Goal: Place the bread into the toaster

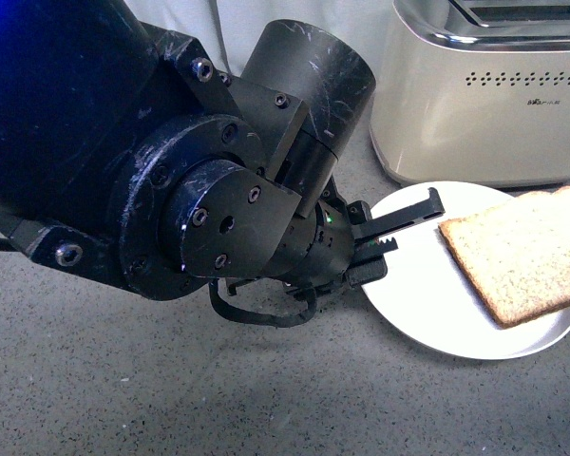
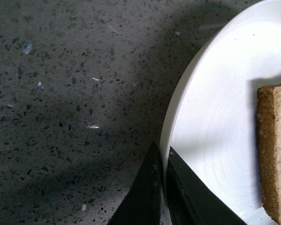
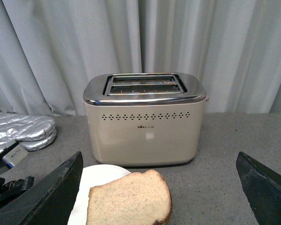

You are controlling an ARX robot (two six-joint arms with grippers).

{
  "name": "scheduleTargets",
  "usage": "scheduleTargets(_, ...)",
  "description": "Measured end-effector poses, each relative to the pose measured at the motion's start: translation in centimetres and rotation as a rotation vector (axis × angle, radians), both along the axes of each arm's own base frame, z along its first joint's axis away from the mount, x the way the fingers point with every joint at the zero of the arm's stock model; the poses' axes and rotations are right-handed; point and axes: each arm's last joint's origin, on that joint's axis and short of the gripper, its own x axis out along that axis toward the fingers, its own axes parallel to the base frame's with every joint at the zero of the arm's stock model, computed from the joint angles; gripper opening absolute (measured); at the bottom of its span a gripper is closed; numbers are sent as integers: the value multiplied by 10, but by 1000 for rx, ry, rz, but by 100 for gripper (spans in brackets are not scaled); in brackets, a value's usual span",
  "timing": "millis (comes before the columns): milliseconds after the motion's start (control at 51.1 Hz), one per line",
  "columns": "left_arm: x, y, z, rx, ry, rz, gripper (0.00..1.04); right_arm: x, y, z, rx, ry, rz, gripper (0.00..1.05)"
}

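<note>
The bread lies flat on the right part of a white plate, with its right end past the rim. The toaster stands just behind the plate, its slots empty in the right wrist view. My left gripper is shut on the plate's left rim. In the left wrist view the gripper clamps the rim of the plate, apart from the bread. My right gripper is open and empty, facing the toaster. The bread lies low between its fingers, on the plate.
The left arm fills the left half of the front view. A silver quilted mitt lies on the grey speckled counter left of the toaster. A grey curtain hangs behind.
</note>
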Motion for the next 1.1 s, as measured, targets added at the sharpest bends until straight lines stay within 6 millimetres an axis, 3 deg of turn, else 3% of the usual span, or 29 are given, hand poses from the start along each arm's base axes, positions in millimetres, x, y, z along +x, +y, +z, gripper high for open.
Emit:
scheduleTargets(157,-1,3,-2,10,7,11,26,0,0,0,0,0,0,95)
scheduleTargets(294,-7,28,5,9,5,50,53,0,0,0,0,0,0,95)
scheduleTargets(352,-11,49,16,-15,-15,81,65,0,0,0,0,0,0,95)
scheduleTargets(411,-18,81,31,-27,-43,144,80,0,0,0,0,0,0,95)
scheduleTargets(548,-44,148,46,-5,-59,265,100,0,0,0,0,0,0,95)
scheduleTargets(705,-93,220,54,-4,-23,408,98,0,0,0,0,0,0,95)
scheduleTargets(725,-101,233,51,45,-120,440,94,0,0,0,0,0,0,95)
scheduleTargets(803,-124,254,56,210,-495,530,82,0,0,0,0,0,0,95)
scheduleTargets(862,-156,258,72,331,-751,492,67,0,0,0,0,2,-1,95)
scheduleTargets(960,-181,257,86,389,-859,446,53,0,0,0,0,3,1,95)
scheduleTargets(1097,-214,257,100,418,-1018,448,24,0,0,0,0,1,-2,95)
